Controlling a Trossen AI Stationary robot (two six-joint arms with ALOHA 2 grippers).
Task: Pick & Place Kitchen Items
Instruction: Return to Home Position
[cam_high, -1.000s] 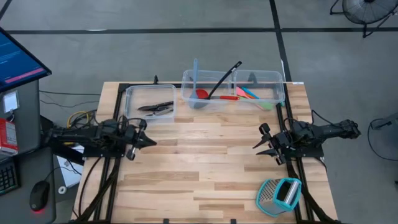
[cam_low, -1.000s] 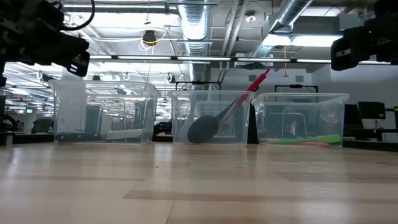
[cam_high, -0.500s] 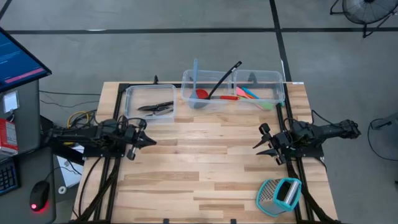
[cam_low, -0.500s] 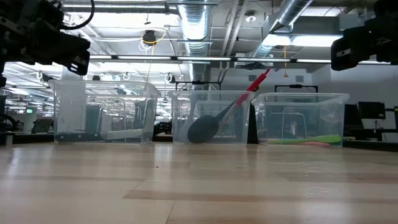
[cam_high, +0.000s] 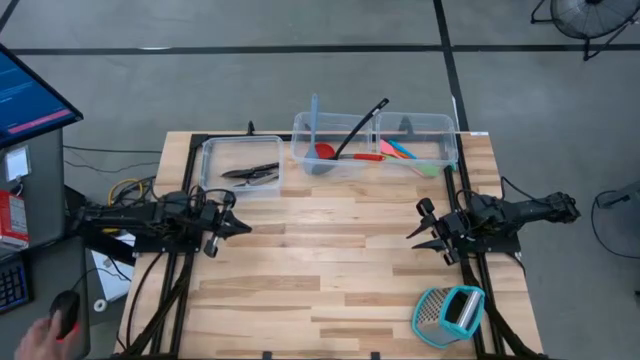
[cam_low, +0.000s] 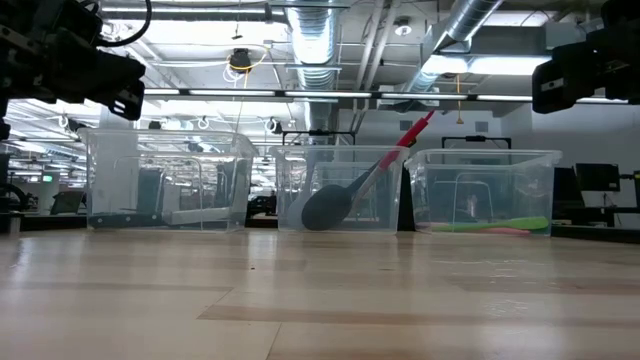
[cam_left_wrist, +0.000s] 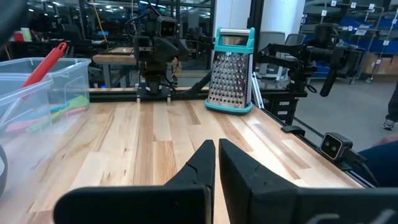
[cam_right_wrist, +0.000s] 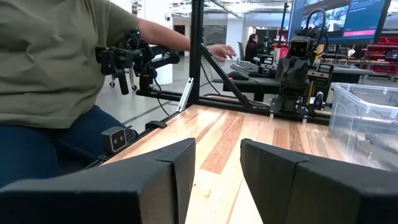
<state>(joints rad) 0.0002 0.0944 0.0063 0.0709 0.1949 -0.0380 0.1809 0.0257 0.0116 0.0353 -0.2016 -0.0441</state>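
Knives (cam_high: 250, 172) (light, stiff, slick) are judged best gripped handle-end; left claw (cam_high: 238, 226) is pressed together, right claw (cam_high: 420, 232) spread.

A teal-framed grater (cam_high: 449, 313) stands at the desk's (cam_high: 330, 270) lower right. Three clear bins (cam_high: 218, 153) line its upper edge. A monitor (cam_high: 30, 95) sits upper left, a mouse (cam_high: 65, 310) lower left, beside the desk.
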